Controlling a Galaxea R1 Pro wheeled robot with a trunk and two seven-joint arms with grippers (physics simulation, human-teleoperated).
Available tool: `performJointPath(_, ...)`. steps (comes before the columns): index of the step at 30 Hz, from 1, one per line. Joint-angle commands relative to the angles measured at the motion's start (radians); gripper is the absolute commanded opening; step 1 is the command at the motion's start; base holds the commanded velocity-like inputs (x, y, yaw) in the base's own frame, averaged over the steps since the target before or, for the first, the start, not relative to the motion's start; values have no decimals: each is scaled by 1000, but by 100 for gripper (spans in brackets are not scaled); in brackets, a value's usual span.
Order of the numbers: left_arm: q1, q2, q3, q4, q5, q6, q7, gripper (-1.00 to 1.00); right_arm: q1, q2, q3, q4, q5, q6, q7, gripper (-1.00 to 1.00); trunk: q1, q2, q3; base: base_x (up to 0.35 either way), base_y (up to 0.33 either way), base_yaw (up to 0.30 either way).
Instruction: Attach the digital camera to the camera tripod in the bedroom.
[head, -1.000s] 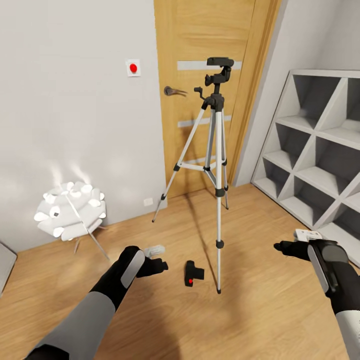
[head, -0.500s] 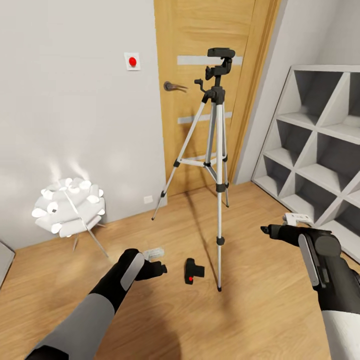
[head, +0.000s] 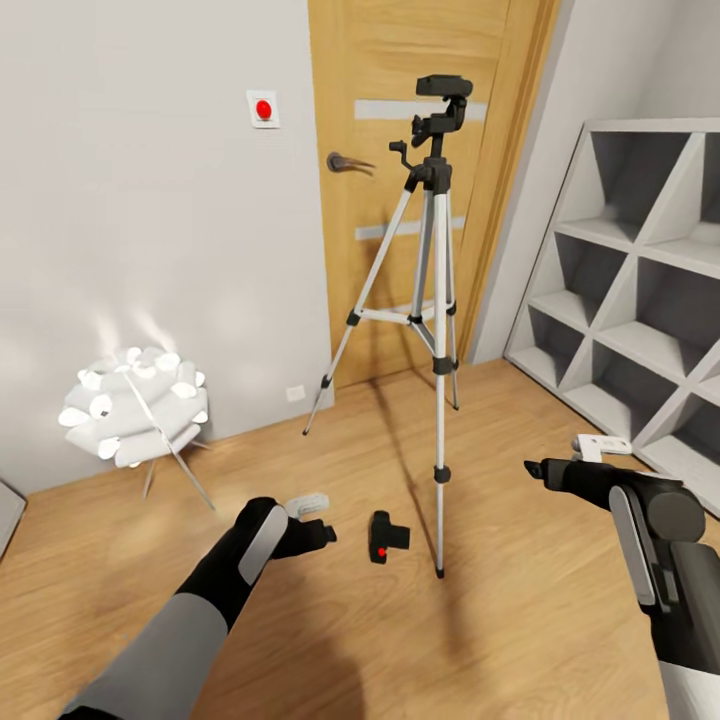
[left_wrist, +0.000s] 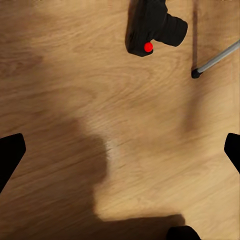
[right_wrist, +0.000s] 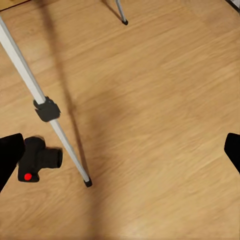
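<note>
As we scan from left to right across the bedroom's light wood floor (head: 520, 620), we note:

Lamp: a white petal-shaped floor lamp (head: 130, 405) glows by the white wall, well apart from our arms.

Left gripper (head: 322, 531): we hold it low over the floor, its fingers spread wide with nothing between them; the left wrist view shows bare boards between the black fingertips (left_wrist: 10, 155).

Camera: the small black digital camera with a red dot (head: 386, 537) lies on the floor, just beside the near foot of the tripod and near our left gripper.

Tripod: the tall silver-legged camera tripod with a black head (head: 437, 290) stands upright before the wooden door (head: 420, 60).

Right gripper (head: 538, 468): we hold it open and empty, apart from the tripod.

Shelf: a grey lattice shelf unit (head: 640, 290) stands at the right wall.
</note>
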Motion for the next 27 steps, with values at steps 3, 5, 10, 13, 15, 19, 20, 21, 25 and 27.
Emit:
performJointPath(3,7,1,-1,-14,10,2,10,100,-17,-1,-5,-5,-5,4,2,100,11,-22,-10,0,0,0)
performJointPath(5,12,2,0,-23,10,2,11,100,-52,0,-7,-7,-5,4,2,100,19,-36,-17,0,0,0)
performJointPath(10,16,2,0,-30,10,1,10,100,-130,1,-10,-10,-4,4,2,100,38,-71,-32,0,0,0)
performJointPath(13,20,0,0,-34,11,1,11,100,-213,0,-12,-11,-3,4,1,100,50,-92,-42,0,0,0)
performJointPath(15,21,-1,-1,-35,11,1,11,100,-238,0,-12,-11,-3,4,0,100,57,-106,-48,0,0,0)
performJointPath(19,24,-2,-2,-36,11,1,11,100,-297,0,-13,-12,-2,4,0,100,73,-134,-60,0,0,0)
performJointPath(20,24,-2,-2,-37,11,1,11,100,-313,0,-13,-12,-2,4,-1,100,77,-141,-64,0,0,0)
performJointPath(21,25,-2,-2,-37,12,1,11,100,-327,0,-13,-12,-1,4,-1,100,80,-148,-67,0,0,0)
performJointPath(25,26,-3,-2,-38,12,1,11,100,-362,0,-13,-12,1,4,-2,100,96,-176,-79,0,0,0)
performJointPath(27,26,-3,-2,-38,12,1,11,100,-373,0,-13,-12,2,4,-2,100,103,-190,-86,0,0,0)
